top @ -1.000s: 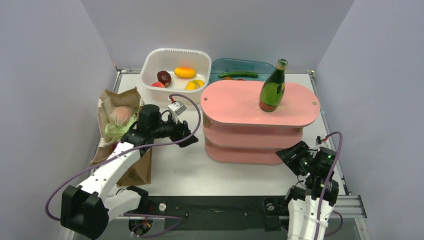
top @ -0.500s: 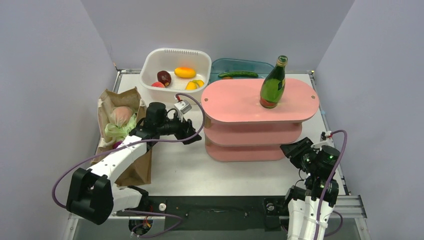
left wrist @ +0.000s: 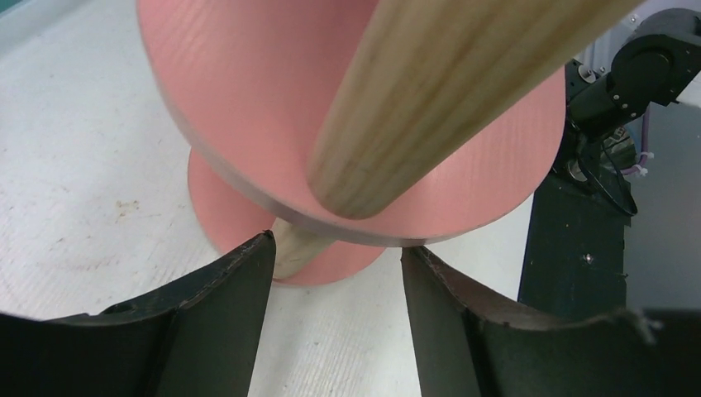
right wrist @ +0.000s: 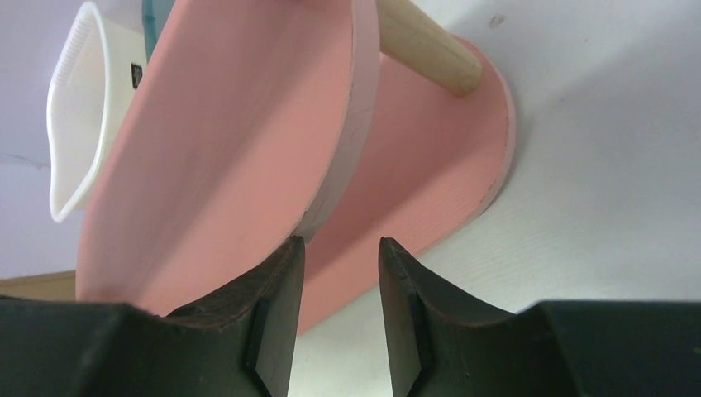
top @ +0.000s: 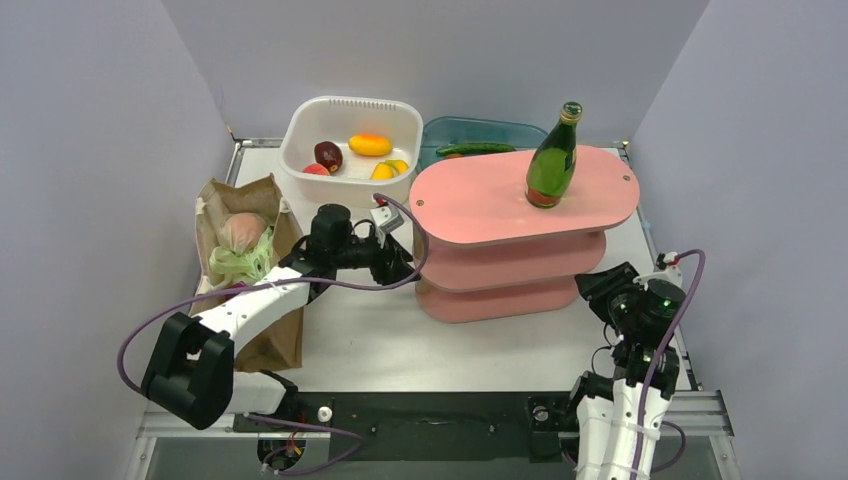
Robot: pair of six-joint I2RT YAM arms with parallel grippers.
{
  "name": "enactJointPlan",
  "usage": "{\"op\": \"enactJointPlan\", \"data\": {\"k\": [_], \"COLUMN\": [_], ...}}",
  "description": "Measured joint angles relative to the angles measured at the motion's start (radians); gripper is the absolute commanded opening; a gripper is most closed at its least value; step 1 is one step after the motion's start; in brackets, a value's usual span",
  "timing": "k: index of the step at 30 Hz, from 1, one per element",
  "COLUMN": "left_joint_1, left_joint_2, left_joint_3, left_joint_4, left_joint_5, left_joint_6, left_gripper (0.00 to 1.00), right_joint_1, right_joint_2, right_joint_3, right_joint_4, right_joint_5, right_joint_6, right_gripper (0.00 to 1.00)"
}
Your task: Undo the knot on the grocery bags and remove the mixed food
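Observation:
The brown paper grocery bag (top: 262, 335) lies at the left of the table with its mouth open. A pale green plastic bag (top: 238, 263) and a round pinkish item (top: 242, 231) show inside it. The green glass bottle (top: 552, 160) stands on top of a pink three-tier shelf (top: 480, 205). My left gripper (top: 404, 272) (left wrist: 337, 248) is open at the shelf's left end, a wooden post (left wrist: 289, 244) just past its left finger. My right gripper (top: 596, 284) (right wrist: 341, 244) is open at the shelf's right end, its left fingertip at a tier's edge.
A white tub (top: 300, 135) with several fruits stands at the back. Beside it a teal tray (top: 500, 130) holds a cucumber (top: 476, 149). The shelf sits skewed across the table's right half. Grey walls close in on both sides.
My left gripper has moved right to the shelf's left end. The shelf with the bottle has shifted back and turned. My right gripper has drawn right and both pairs of jaws have narrowed.

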Motion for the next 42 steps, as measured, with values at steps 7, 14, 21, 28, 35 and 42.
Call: {"op": "enactJointPlan", "data": {"k": [7, 14, 21, 28, 35, 42], "left_joint_1": [-0.058, -0.117, -0.183, -0.249, -0.288, -0.317], "left_joint_2": [0.071, 0.153, 0.258, 0.359, 0.455, 0.571], "left_joint_3": [0.001, 0.041, 0.137, 0.235, 0.346, 0.48], "left_joint_4": [0.085, 0.14, 0.171, 0.203, 0.199, 0.193], "left_joint_5": [0.0, -0.035, -0.067, -0.095, -0.118, -0.148], "left_joint_6": [0.013, 0.023, 0.022, 0.011, 0.002, -0.003], "left_gripper": [0.52, 0.5, 0.49, 0.48, 0.46, 0.46], "right_joint_1": [-0.017, -0.051, -0.114, -0.141, -0.152, -0.17], "right_joint_2": [0.076, 0.18, 0.296, 0.431, 0.587, 0.758], "right_joint_3": [0.001, 0.026, 0.048, 0.081, 0.135, 0.226], "right_joint_4": [0.085, 0.159, 0.268, 0.371, 0.487, 0.575], "right_joint_5": [0.051, 0.086, 0.091, 0.097, 0.101, 0.1], "right_joint_6": [0.0, -0.01, -0.021, -0.033, -0.037, -0.037], "right_gripper": [0.32, 0.32, 0.31, 0.31, 0.3, 0.3]}}
